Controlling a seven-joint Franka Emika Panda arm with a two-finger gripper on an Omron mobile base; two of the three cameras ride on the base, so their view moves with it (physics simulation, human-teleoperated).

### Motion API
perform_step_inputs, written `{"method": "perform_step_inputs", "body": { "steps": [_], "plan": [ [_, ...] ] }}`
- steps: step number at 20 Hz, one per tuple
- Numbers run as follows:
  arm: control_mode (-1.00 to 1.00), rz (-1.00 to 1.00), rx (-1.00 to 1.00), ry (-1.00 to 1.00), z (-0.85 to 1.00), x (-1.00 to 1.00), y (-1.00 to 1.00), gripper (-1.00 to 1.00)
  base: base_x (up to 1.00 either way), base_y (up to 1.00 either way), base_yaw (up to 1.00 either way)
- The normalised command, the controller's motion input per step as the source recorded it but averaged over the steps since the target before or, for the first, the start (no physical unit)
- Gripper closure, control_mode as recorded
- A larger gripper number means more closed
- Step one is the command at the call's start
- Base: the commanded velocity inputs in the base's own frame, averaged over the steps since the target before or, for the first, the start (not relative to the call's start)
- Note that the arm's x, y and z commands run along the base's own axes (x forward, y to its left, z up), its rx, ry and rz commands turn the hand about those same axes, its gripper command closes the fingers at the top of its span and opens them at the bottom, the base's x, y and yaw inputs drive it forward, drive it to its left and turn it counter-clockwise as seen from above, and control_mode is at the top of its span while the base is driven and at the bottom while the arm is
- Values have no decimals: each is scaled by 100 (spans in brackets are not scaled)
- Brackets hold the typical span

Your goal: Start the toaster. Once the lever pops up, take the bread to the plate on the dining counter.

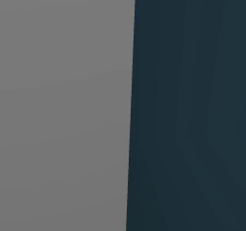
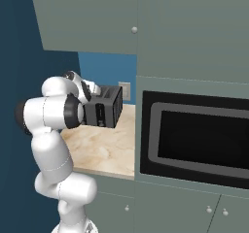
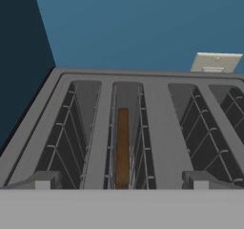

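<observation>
One built-in oven (image 2: 199,140) fills the right cabinet wall; left of it one beige worktop (image 2: 104,152) carries one dark toaster (image 2: 104,107) with four slots. One slice of bread (image 3: 122,144) stands in the second slot from the left. The fingers (image 3: 42,180) stand wide above the toaster, holding nothing.

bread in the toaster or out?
In. The bread stands on edge, sunk in the toaster's second slot from the left, between its wire guides.

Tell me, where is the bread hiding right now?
The bread is down inside the toaster, in the second slot from the left in the hand view, standing on edge between the wire guides, with empty slots on both sides.
</observation>
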Motion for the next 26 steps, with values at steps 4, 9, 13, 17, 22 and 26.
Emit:
{"method": "perform_step_inputs", "body": {
  "steps": [4,9,13,17,22,26],
  "plan": [
    [-100,0,0,0,0,0,0,-100,0,0,0],
    [-100,0,0,0,0,0,0,-100,0,0,0],
    [-100,0,0,0,0,0,0,-100,0,0,0],
    [-100,0,0,0,0,0,0,-100,0,0,0],
    [-100,0,0,0,0,0,0,-100,0,0,0],
    [-100,0,0,0,0,0,0,-100,0,0,0]
  ]
}}
